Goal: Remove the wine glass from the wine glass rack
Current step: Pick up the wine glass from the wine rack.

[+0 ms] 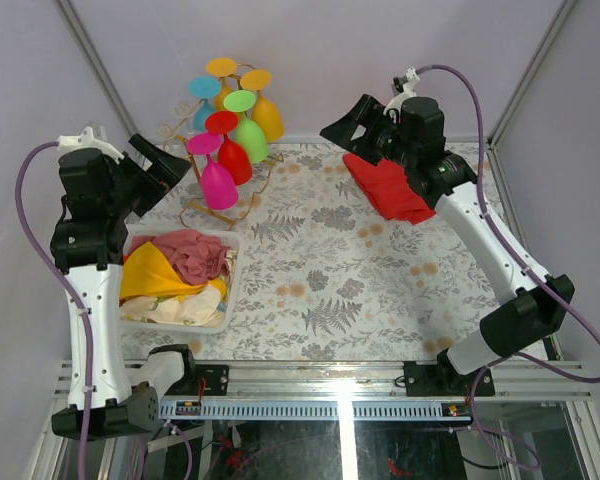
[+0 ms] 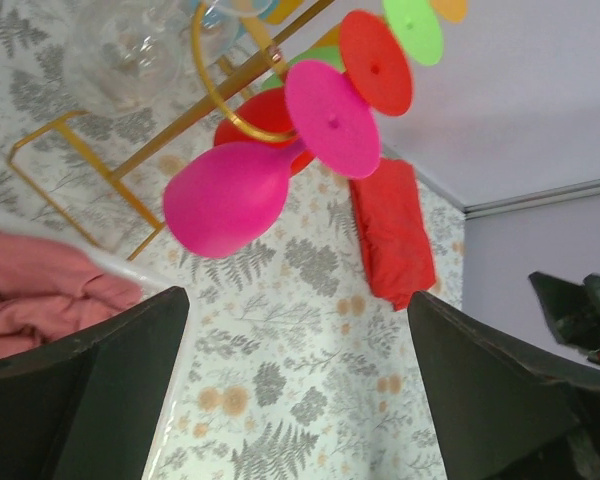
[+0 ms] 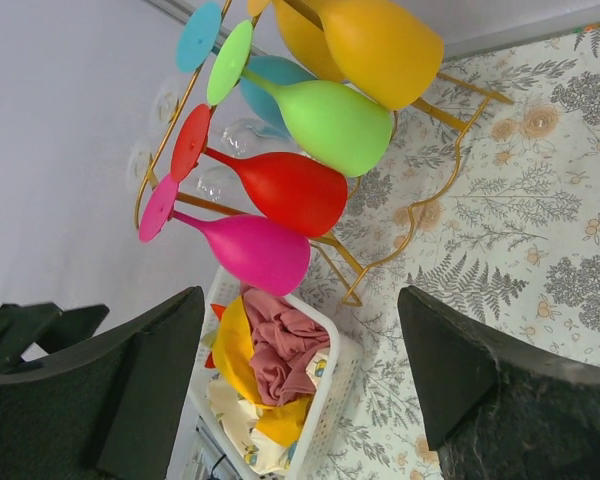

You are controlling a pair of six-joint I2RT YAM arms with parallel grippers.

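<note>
Left gripper (image 1: 165, 165) and right gripper (image 1: 355, 120) both gape wide, holding nothing. The pink glass (image 2: 225, 195) hangs bowl-down at the rack's (image 2: 160, 133) near-left end. I'd clasp its bowl gently, then slide the foot out along the hook.

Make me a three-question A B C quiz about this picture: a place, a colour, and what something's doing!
1. Where is the red cloth? A in the basket, B on the table, C on the rack.
2. What colour is the glass nearest the basket? A pink, B blue, C green.
3. The pink glass is: A lying down, B standing upright, C hanging on the rack.
Answers: 1 B, it lies on the table; 2 A, pink hangs closest; 3 C, its base is hooked on the rack.
</note>
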